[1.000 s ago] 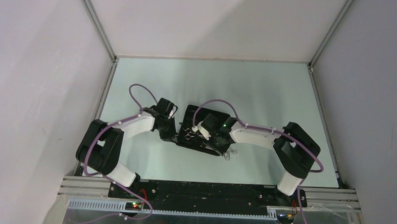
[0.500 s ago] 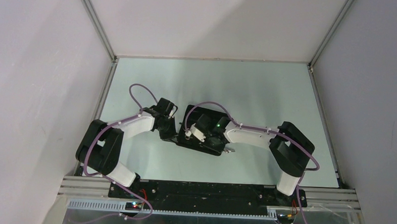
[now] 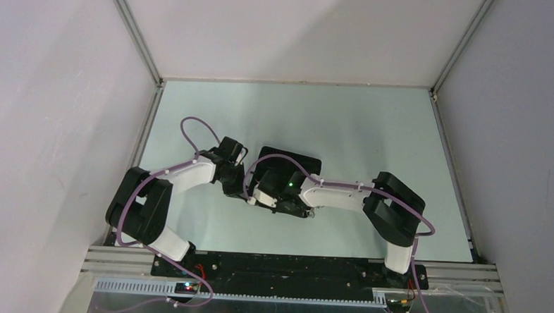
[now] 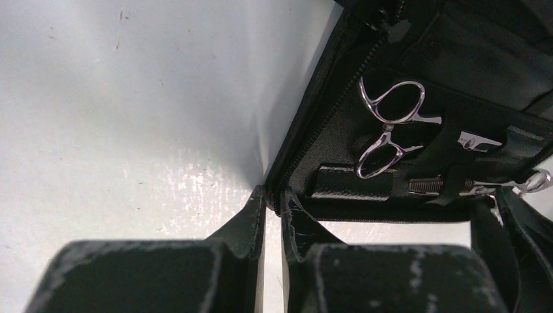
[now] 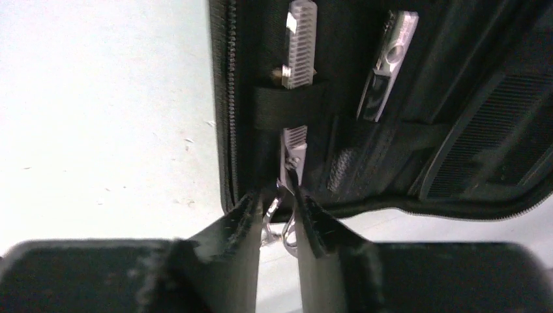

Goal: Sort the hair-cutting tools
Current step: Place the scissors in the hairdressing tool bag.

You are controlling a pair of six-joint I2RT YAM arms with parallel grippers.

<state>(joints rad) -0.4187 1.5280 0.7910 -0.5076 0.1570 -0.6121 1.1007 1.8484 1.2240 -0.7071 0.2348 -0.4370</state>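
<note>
The top view gives us only the case (image 3: 296, 161) on the table (image 3: 374, 132); the tools there are too small to tell. Our left wrist view shows the left gripper (image 4: 269, 199) pressed nearly together on the case's zipper edge, with the plain scissors (image 4: 390, 127) lying inside. Our right wrist view shows the right gripper (image 5: 277, 202) open around the ring handle of the toothed scissors (image 5: 298, 49), whose blade sits under a strap (image 5: 287, 98).

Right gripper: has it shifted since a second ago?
Yes. In the top view the right gripper has travelled left and slightly nearer across the black case, which stayed put, ending close to the left gripper.
</note>
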